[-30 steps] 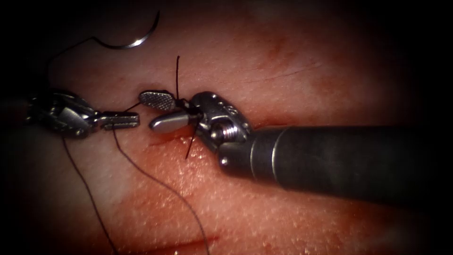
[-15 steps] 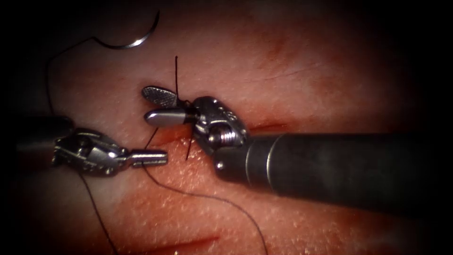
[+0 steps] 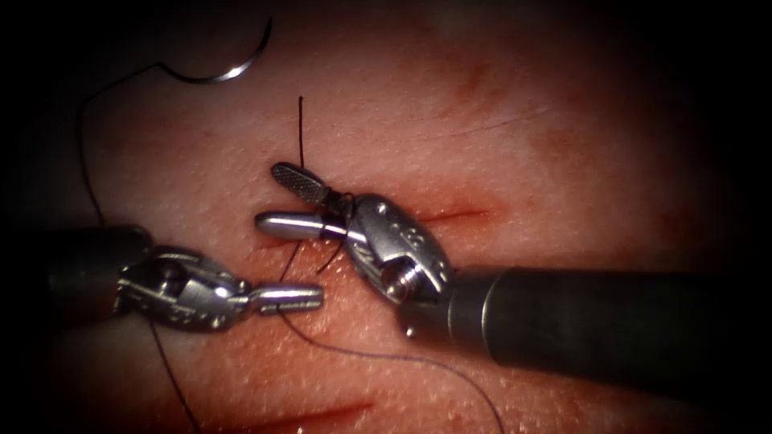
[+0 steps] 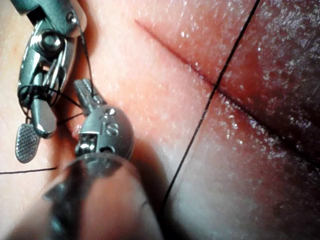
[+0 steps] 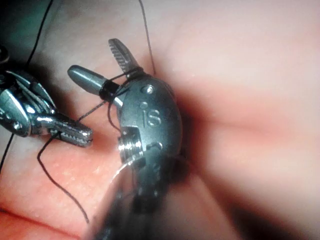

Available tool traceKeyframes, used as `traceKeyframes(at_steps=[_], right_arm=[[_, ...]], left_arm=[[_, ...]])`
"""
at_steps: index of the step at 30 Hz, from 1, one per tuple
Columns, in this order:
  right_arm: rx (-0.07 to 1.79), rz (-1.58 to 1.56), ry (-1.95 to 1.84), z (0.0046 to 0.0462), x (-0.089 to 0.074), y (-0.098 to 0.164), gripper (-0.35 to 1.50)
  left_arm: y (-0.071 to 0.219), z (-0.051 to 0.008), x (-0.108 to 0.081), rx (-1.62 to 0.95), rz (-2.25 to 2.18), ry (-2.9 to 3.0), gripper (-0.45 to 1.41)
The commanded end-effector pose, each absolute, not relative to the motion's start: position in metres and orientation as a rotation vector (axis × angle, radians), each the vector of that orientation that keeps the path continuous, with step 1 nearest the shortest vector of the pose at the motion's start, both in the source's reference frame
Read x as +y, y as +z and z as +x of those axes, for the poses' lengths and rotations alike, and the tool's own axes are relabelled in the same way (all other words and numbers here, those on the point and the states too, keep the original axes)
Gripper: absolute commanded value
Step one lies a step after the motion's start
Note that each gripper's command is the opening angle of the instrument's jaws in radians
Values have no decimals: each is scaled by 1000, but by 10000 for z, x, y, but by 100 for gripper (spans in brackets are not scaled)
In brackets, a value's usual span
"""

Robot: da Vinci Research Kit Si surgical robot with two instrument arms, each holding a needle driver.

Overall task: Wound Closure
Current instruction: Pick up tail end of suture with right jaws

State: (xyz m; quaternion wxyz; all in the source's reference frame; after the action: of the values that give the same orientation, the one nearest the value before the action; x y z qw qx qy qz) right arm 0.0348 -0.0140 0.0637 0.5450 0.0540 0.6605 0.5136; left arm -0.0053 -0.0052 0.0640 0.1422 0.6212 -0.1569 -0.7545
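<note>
The curved needle (image 3: 229, 74) lies free on the tissue (image 3: 515, 137) at the far upper left, outside the tissue and held by neither tool. My right tool (image 3: 273, 197) comes in from the right with its jaws open over the left end of the cut (image 3: 458, 215). Dark thread (image 5: 107, 91) is looped around the base of its jaws (image 5: 95, 59). A short thread tail (image 3: 301, 128) stands up behind them. My left tool (image 3: 289, 299) sits below and left of them, shut on the thread (image 3: 386, 354) that leads up to the loop. The left tool's jaws (image 4: 86, 94) lie close to the right tool (image 4: 34, 137).
A second shallow cut (image 3: 322, 416) with red fluid runs along the bottom. Thread from the needle trails down the left side (image 3: 84, 169) and passes behind the left tool's shaft (image 3: 80, 269). The right tool's thick shaft (image 3: 603, 321) covers the lower right.
My left tool has moved down and to the right, taking the thread with it. The right tool has dropped a little and turned, its jaws still open with the loop on them.
</note>
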Motion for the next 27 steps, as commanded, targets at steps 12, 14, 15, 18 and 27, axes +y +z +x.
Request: traceKeyframes(at_steps=[12,14,15,18,27], right_arm=[[1456,-11,1279,332,-122,655,36],[1451,-13,1281,334,-120,656,42],[1446,-16,1284,335,-117,657,51],[1430,-39,1295,345,-107,662,78],[1431,-56,1319,353,-93,660,74]], left_arm=[[647,-54,1,-416,1814,-2205,-45],[648,-54,2,-415,1815,-2205,-45],[649,-53,5,-415,1813,-2209,-45],[651,-51,13,-409,1815,-2215,-45],[646,-45,28,-407,1814,-2231,-45]])
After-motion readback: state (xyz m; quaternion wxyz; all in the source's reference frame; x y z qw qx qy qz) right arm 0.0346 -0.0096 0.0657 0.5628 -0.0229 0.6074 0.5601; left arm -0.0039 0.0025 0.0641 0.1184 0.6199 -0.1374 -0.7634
